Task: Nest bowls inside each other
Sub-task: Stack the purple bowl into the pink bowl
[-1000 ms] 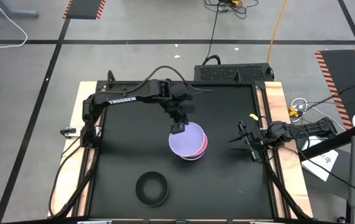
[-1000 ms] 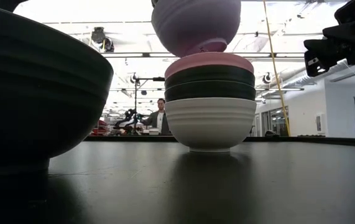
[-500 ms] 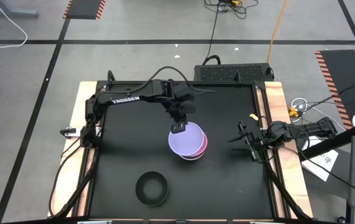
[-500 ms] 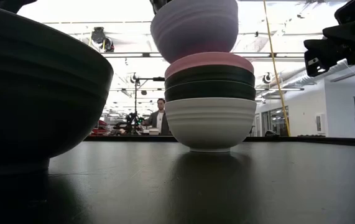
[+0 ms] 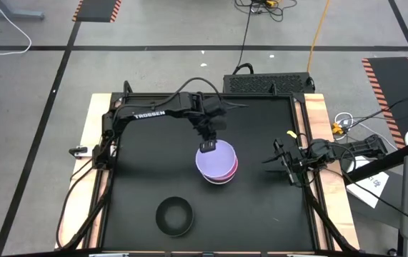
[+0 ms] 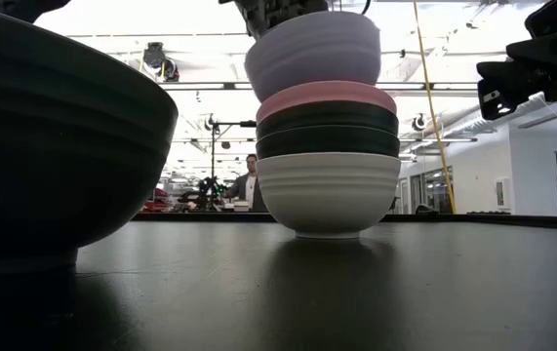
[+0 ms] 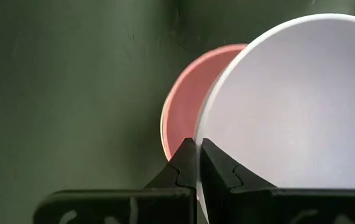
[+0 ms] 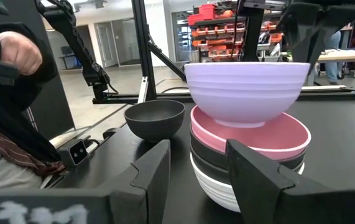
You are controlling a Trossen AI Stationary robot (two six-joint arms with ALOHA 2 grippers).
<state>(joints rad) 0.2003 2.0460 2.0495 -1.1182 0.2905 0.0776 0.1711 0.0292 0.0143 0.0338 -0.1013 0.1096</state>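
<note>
Low view: left gripper (image 7: 196,163) clamped on lavender bowl (image 6: 312,54) rim, seating it in pink bowl (image 6: 327,95) atop the stack; right gripper (image 8: 196,168) idle with fingers apart; lone black bowl (image 5: 174,216) nearer the table's front than the stack, still to nest.

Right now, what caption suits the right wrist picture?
Left gripper lowers lavender bowl into pink bowl.

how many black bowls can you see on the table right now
3. Two black bowls are nested in the stack, between the pink bowl and the white bowl. A third black bowl sits alone near the front edge. None seem hidden.
</note>
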